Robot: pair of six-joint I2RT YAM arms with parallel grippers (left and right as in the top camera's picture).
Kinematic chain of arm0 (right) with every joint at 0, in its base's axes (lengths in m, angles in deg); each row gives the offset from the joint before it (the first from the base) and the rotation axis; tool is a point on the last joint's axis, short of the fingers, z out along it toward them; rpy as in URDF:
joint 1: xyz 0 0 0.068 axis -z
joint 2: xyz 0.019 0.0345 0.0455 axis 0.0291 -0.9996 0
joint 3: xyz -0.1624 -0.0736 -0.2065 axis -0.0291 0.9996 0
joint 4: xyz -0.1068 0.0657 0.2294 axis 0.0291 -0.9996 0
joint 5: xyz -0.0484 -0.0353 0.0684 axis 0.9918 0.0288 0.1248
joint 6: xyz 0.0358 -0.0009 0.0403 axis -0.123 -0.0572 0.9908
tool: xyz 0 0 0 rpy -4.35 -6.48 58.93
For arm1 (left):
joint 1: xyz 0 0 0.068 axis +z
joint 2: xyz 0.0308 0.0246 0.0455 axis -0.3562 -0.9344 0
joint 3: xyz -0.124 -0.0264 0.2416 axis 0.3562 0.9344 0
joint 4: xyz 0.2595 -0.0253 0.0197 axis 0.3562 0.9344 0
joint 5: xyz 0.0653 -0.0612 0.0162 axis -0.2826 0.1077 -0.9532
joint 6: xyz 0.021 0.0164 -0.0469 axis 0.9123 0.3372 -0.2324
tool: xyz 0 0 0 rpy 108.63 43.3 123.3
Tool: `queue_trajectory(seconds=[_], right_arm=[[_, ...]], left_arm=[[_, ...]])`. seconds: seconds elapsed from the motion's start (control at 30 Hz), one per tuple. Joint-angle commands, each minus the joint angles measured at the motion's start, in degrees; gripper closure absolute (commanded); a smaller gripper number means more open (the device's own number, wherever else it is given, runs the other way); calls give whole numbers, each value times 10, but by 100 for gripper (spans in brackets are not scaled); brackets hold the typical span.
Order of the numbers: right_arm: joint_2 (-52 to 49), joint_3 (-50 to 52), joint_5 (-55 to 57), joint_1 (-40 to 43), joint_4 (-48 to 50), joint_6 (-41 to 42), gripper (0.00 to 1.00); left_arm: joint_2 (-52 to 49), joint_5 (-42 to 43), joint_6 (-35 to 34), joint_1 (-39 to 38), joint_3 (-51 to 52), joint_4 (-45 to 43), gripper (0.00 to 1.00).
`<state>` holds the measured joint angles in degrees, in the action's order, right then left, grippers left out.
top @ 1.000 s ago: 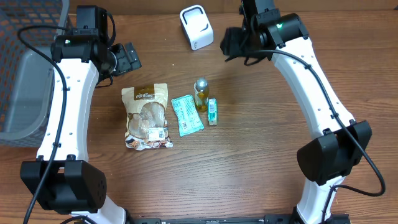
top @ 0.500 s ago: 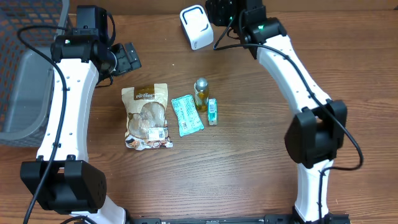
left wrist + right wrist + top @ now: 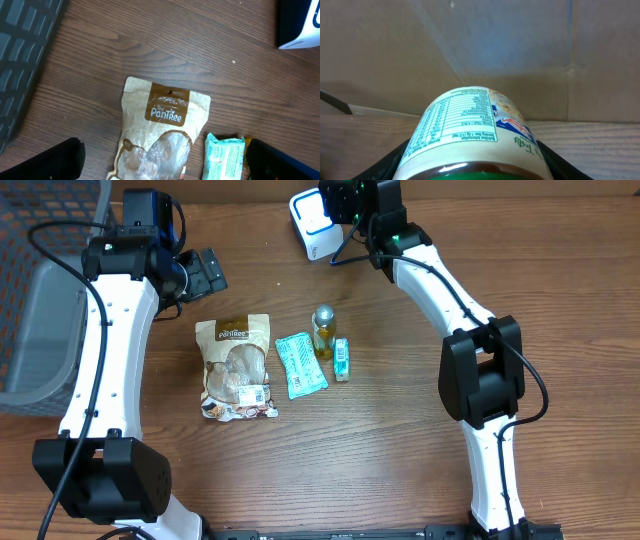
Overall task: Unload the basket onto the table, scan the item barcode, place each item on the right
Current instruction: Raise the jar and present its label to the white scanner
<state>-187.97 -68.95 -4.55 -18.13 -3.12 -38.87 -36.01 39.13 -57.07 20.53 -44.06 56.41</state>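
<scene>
- Clamped between the fingers of the right hand [image 3: 472,156]: one white-labelled round jar with a green cap [image 3: 470,120], lying sideways with its nutrition panel turned up; contents not visible.
- Just beside that hand, on its left in the overhead view: one white boxy scanner [image 3: 315,225], close to the jar.
- Left hand [image 3: 211,272] spread wide, gripping nothing, hovering over the table.
- Directly under the left hand's fingers [image 3: 50,165]: one tan stand-up snack pouch with a brown label [image 3: 237,367], lying flat.
- Further out from the left hand, toward the right arm, in a row: one teal flat packet [image 3: 299,364], one small bottle of yellow liquid [image 3: 323,330] standing upright, one small green-and-white box [image 3: 342,360] just beside the bottle.
- On the other side of the left hand, at the table's edge: one dark mesh basket [image 3: 30,240]; contents impossible to tell.
- Underneath everything: brown wood-grain table [image 3: 400,440].
- Beyond the right hand: plain brown cardboard wall [image 3: 380,50].
</scene>
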Motion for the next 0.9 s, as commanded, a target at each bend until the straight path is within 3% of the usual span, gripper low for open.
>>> queue_trajectory(seconds=[0.0,0.37,0.87], right_arm=[[0,-9,2,-9,36,-2,96],[-48,-9,-1,-17,114,0,96],[-79,-9,-34,-21,129,0,96]], left_arm=[[6,1,7,-1,-10,0,0],[6,1,7,-1,-10,0,0],[6,1,7,-1,-10,0,0]])
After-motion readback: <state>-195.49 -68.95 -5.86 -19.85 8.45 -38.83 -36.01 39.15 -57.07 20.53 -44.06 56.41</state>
